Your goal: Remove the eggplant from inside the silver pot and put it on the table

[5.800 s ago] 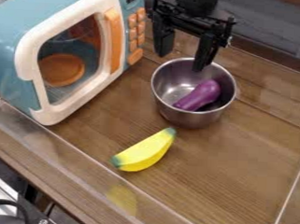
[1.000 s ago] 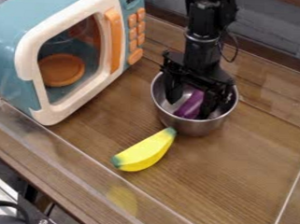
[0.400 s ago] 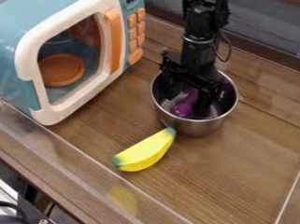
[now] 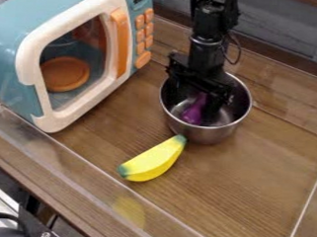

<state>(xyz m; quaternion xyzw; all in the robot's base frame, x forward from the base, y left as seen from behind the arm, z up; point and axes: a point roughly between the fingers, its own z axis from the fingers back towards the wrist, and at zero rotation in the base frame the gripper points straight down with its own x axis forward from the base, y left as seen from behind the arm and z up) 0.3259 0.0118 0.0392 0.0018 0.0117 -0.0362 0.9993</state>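
Purple eggplant [image 4: 197, 111] partly hidden behind end effector [image 4: 202, 96].

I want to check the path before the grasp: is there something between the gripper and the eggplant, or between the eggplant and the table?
Nothing visible blocks the open gripper, which is down inside the silver pot over the eggplant. On the way to the table, only the pot's wall must be cleared.

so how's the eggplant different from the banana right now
The eggplant is purple and lies inside the silver pot, between the open gripper's fingers. The banana is yellow and lies out on the bare table, clear of the gripper. Both are small elongated toy foods.
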